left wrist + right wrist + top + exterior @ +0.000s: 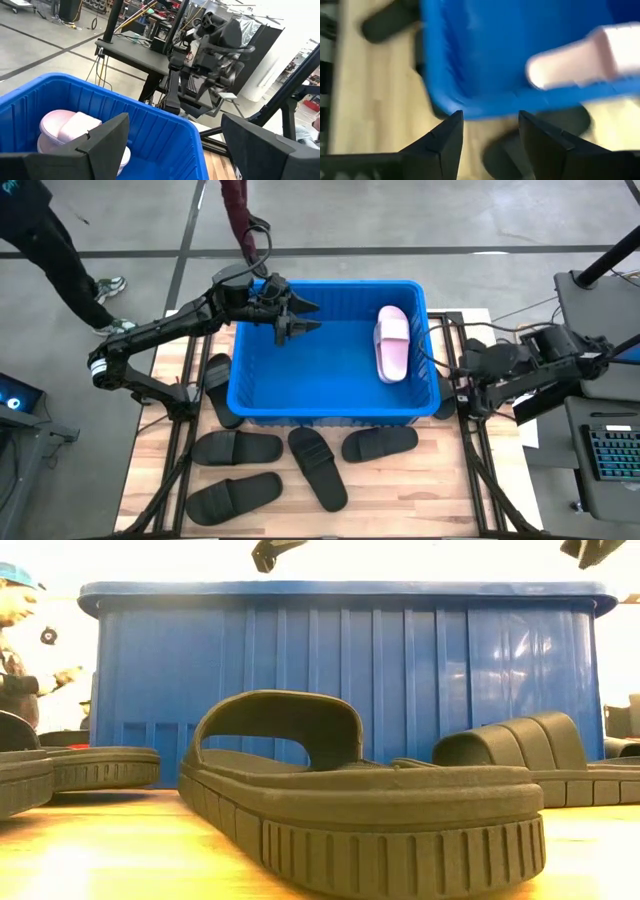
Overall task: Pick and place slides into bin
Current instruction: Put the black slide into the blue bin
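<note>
Over the bin [250, 395], my left fingers [292, 320] hang spread wide and empty; my right fingers [487, 132], parted and empty, wait beside it. One pink slide [391, 343] lies inside. Next: fetch a black slide [317, 467] off the counter [420, 490].

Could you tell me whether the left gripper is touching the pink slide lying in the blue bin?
Apart. The high view shows the left gripper open over the bin's far left part, with bare blue floor between it and the pink slide at the right side.
</note>
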